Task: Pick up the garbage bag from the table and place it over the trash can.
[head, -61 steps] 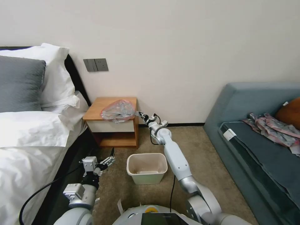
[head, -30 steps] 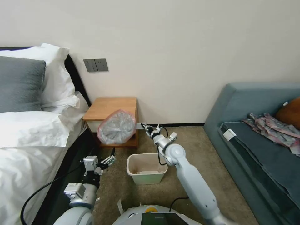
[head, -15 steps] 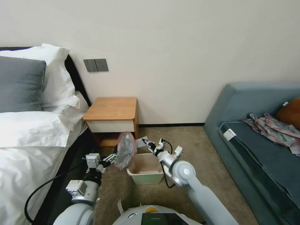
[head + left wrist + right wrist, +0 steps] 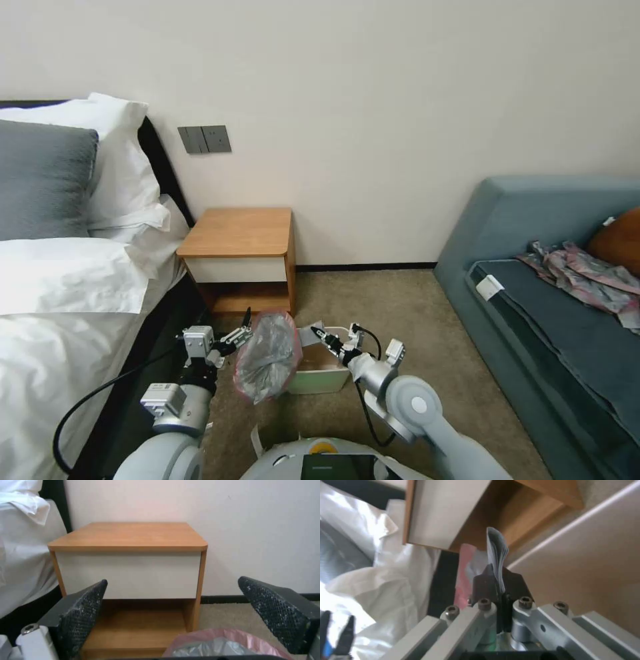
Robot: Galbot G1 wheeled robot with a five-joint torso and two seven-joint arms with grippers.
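One garbage bag (image 4: 267, 355): crumpled, pinkish-grey, hanging in the air over the near-left corner of the trash can (image 4: 320, 380), in front of the desk (image 4: 239, 233). One trash can: cream-white, on the carpet, partly hidden by the bag. One desk: wooden, white drawer front, top bare. One right gripper (image 4: 315, 331): fingers (image 4: 513, 580) pressed together on a grey fold of the bag, above the bin. One left gripper (image 4: 241, 328): fingers (image 4: 86, 605) spread wide, holding nothing, just beside the bag's pink rim.
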